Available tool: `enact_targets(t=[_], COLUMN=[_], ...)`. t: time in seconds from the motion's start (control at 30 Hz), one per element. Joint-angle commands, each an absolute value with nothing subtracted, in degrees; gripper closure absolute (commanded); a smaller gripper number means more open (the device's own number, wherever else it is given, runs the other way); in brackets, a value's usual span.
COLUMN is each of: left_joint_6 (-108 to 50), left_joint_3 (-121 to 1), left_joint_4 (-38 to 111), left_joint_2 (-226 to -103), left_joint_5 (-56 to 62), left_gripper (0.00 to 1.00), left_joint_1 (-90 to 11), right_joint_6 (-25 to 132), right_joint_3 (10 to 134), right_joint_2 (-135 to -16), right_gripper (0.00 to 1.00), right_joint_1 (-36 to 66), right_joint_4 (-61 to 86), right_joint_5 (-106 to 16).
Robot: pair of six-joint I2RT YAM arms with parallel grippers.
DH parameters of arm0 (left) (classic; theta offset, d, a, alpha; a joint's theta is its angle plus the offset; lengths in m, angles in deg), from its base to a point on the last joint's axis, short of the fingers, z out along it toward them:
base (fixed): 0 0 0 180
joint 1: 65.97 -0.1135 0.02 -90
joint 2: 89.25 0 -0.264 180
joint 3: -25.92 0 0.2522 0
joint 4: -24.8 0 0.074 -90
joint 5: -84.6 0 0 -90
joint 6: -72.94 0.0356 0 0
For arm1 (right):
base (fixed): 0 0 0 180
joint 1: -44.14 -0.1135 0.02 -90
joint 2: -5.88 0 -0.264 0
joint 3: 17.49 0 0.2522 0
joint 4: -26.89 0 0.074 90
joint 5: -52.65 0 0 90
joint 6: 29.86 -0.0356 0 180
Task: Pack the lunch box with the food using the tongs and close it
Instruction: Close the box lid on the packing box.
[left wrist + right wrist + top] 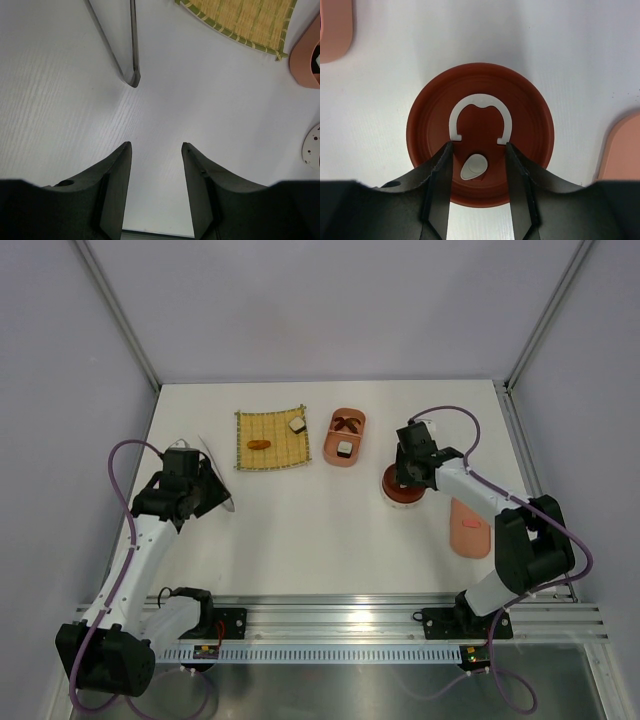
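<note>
On the yellow mat (270,441) lie an orange lump (259,444) and a white-and-dark block (297,424) of food. The pink lunch box (333,445) stands open and holds a brown piece (348,422) and a sushi block (345,448). The pale tongs (131,55) lie on the table just ahead of my left gripper (155,146), which is open with only bare table between its fingers. My right gripper (479,145) hangs open over a round red lidded pot (425,125). Its fingers stand either side of the pot's white tab (474,166), below a white ring handle (480,104).
The pink oval lid (470,528) lies at the right, by the right arm's base. In the left wrist view the mat's corner (245,20), the lunch box edge (305,60) and a white speckled round rim (314,146) show at the right. Frame posts stand at the table's back corners.
</note>
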State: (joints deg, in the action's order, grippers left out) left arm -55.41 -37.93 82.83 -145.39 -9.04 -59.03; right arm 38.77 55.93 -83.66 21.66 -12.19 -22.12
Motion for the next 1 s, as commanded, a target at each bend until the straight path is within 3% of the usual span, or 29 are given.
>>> enact_targets(t=[0.0,0.13,0.23,0.37,0.47,0.73,0.97], left_joint_6=[-54.77,-54.85,-54.94,-55.03,-55.03,-54.94,-54.85], left_joint_3=[-37.68,-37.50,-37.15,-37.06,-37.15,-36.62,-36.36], left_joint_4=[80.83,80.83,80.66,80.31,80.66,80.83,80.92], left_joint_2=[-145.24,-145.06,-145.06,-145.15,-144.89,-144.53,-144.44], left_joint_5=[-8.30,-8.39,-8.21,-7.68,-7.86,-7.86,-7.95], left_gripper=[0.52,0.52,0.52,0.52,0.52,0.52,0.52], left_joint_1=[-59.29,-59.29,-59.29,-59.29,-59.29,-59.29,-59.29], right_joint_6=[39.22,39.92,40.45,38.96,38.08,37.99,34.49], right_joint_3=[57.98,52.71,50.32,54.80,52.00,57.26,53.24], right_joint_2=[-81.67,-74.04,-74.96,-82.01,-78.86,-75.25,-75.94], right_gripper=[0.89,0.88,0.87,0.89,0.81,0.73,0.72], right_joint_1=[21.82,21.03,20.94,20.50,19.80,19.79,19.79], right_joint_4=[-10.79,-3.41,-0.06,-7.88,-4.46,-10.94,-13.42], right_joint_5=[-24.16,-25.48,-24.43,-21.35,-22.75,-19.77,-21.52])
